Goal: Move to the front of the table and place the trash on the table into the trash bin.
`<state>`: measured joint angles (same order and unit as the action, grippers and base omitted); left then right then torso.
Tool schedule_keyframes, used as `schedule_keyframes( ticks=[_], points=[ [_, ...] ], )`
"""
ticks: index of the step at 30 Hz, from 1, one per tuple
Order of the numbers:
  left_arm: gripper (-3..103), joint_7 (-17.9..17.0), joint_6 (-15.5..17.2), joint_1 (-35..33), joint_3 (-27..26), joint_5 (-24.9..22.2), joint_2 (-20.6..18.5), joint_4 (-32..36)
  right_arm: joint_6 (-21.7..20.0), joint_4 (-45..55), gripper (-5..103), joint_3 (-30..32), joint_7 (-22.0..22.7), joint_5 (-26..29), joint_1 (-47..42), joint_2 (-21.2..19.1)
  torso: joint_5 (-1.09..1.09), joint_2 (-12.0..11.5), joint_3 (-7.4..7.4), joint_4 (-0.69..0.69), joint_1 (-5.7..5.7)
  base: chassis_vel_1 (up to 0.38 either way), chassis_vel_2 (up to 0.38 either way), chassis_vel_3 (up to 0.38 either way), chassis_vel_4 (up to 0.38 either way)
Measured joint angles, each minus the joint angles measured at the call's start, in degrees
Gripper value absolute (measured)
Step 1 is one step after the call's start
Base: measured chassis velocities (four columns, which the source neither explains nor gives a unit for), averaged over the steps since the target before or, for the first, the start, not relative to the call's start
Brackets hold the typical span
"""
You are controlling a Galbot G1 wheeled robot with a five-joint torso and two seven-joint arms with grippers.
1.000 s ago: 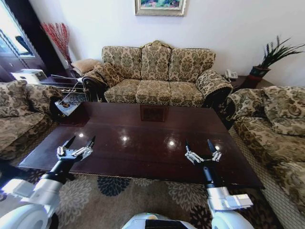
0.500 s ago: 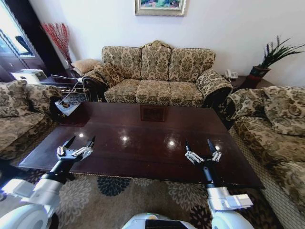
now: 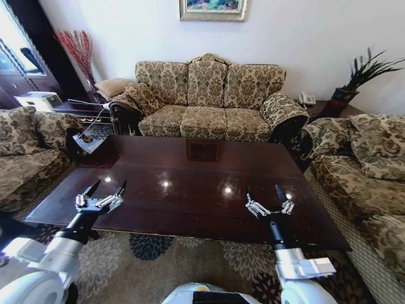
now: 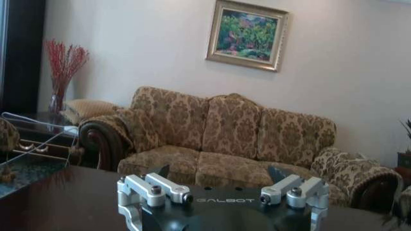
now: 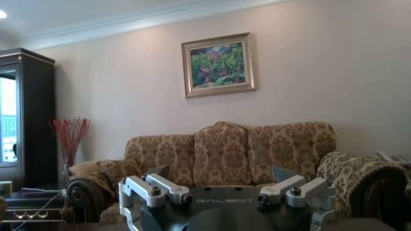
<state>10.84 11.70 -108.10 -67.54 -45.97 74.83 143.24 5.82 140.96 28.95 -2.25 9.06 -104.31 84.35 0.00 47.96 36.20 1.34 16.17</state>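
Dark wood table [image 3: 202, 183] | left gripper [image 3: 109, 185], right gripper [image 3: 264, 191] raised, fingers spread

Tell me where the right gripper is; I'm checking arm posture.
In the head view the right gripper hangs open over the table's near right edge, level with the left gripper.

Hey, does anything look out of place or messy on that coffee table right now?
Nothing is spilled, askew or damaged. The table shows only glossy wood and light reflections. The left gripper and right gripper hover open over its near edge, holding nothing.
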Motion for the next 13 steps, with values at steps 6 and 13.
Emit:
schedule_keyframes(
  ticks=[6, 13],
  points=[
    [100, 0.0, 0.0, 0.0, 0.0, 0.0, 0.0, 0.0, 0.0, 0.0, 100, 0.0, 0.0, 0.0, 0.0, 0.0, 0.00, 0.0, 0.00, 0.00, 0.00, 0.000, 0.000, 0.000, 0.000],
    [100, 0.0, 0.0, 0.0, 0.0, 0.0, 0.0, 0.0, 0.0, 0.0, 100, 0.0, 0.0, 0.0, 0.0, 0.0, 0.00, 0.0, 0.00, 0.00, 0.00, 0.000, 0.000, 0.000, 0.000]
  ],
)
